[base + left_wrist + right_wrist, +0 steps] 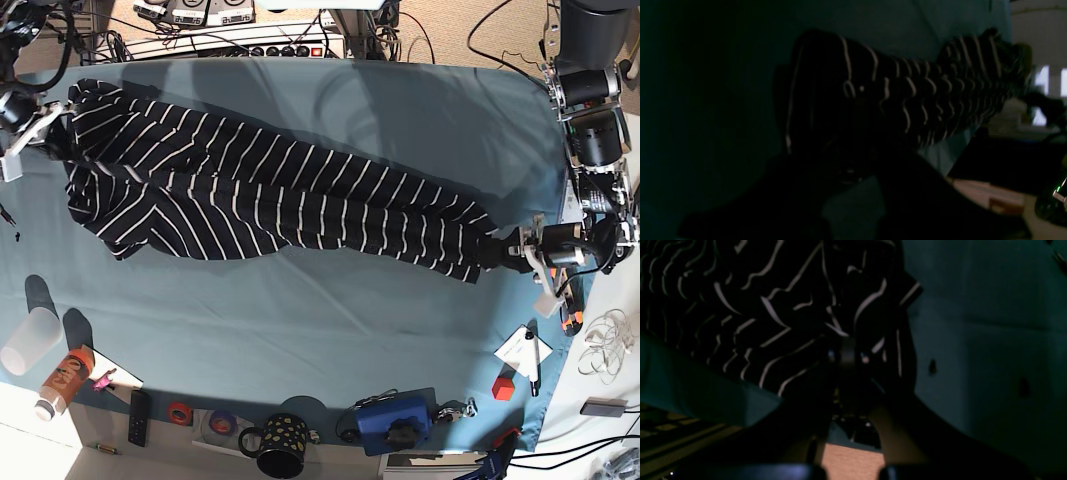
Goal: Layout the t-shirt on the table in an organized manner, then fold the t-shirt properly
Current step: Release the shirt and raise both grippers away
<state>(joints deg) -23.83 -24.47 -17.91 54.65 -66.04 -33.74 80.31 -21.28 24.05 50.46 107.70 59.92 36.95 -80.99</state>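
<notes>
The dark t-shirt (260, 190) with thin white stripes lies bunched and stretched in a long band across the teal table (300, 320), from far left to right. In the base view my left gripper (503, 250) is shut on the t-shirt's narrow right end. At the left edge my right gripper (58, 135) is shut on the wide end. The left wrist view is dark: the t-shirt (907, 93) runs taut away from the gripper. In the right wrist view, striped folds of the t-shirt (773, 306) gather into my right gripper (848, 355).
Along the near edge stand a clear cup (28, 340), a bottle (62, 380), a remote (140, 416), tape rolls (180, 412), a spotted mug (282, 445) and a blue device (395, 420). A red block (505, 385) and paper with a pen (525, 352) lie at the near right.
</notes>
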